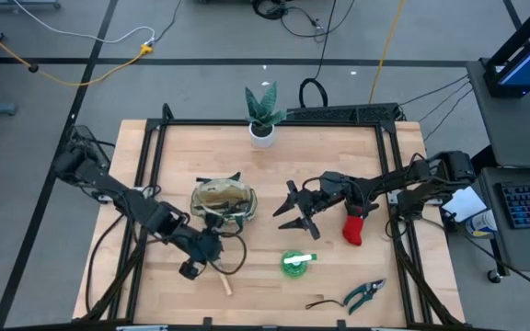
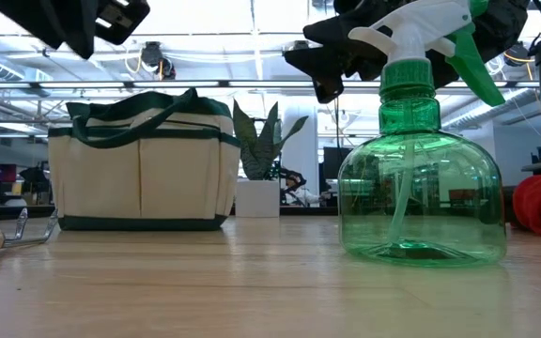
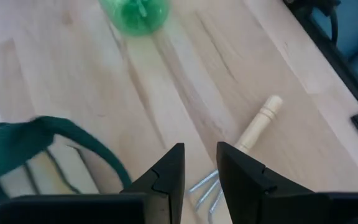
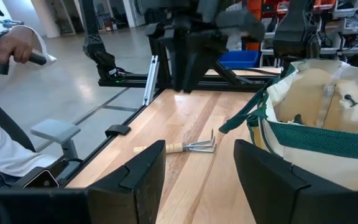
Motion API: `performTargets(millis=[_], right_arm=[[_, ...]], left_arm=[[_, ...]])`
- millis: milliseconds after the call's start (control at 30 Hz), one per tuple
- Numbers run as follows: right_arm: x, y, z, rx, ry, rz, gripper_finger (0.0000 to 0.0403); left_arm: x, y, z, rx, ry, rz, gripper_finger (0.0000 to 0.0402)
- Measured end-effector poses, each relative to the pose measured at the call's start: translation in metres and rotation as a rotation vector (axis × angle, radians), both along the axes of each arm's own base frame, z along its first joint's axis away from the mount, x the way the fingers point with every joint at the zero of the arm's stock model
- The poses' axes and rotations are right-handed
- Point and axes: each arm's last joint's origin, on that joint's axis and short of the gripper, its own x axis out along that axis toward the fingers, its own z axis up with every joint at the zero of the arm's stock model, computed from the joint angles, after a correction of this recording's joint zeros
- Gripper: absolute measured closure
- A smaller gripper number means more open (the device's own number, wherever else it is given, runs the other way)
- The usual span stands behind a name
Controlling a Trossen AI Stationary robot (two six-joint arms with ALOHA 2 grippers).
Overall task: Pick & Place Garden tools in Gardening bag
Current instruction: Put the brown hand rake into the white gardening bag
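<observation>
Above the mini rake (image 3: pixel 241 155), left hand (image 3: pixel 199 177) slightly parted, empty; right hand (image 4: pixel 194 174) released.

Open tabletop (image 1: pixel 274 299) lies at lower centre of the high view. The gardening bag (image 1: pixel 223 202) blocks centre-left; the green spray bottle (image 1: pixel 294 262), red glove (image 1: pixel 354 228) and pruning shears (image 1: pixel 364 294) obstruct lower right.

One camera hangs above my table (image 1: pixel 247 184) and looks straight down on both my arms. Another sits at tabletop level, close behind the spray bottle (image 2: pixel 419 169), facing across to the bag (image 2: pixel 144 164) and the room. My left wrist camera looks down past my fingers (image 3: pixel 166 180) at the rake (image 3: pixel 241 149). My right wrist camera looks level across the table; it shares the rake (image 4: pixel 179 147) and bag (image 4: pixel 316 118).
</observation>
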Motion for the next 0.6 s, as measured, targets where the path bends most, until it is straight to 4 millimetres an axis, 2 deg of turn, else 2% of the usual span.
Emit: performTargets(millis=[333, 600], right_arm=[[0.000, 0.000, -0.001, -0.013, 0.001, 0.002, 0.0218], [0.000, 0.000, -0.001, -0.013, 0.002, 0.001, 0.0218]], left_arm=[[0.011, -0.007, -0.016, 0.020, 0.024, -0.013, 0.0301], [0.016, -0.014, -0.030, 0.042, 0.067, -0.047, 0.0261]])
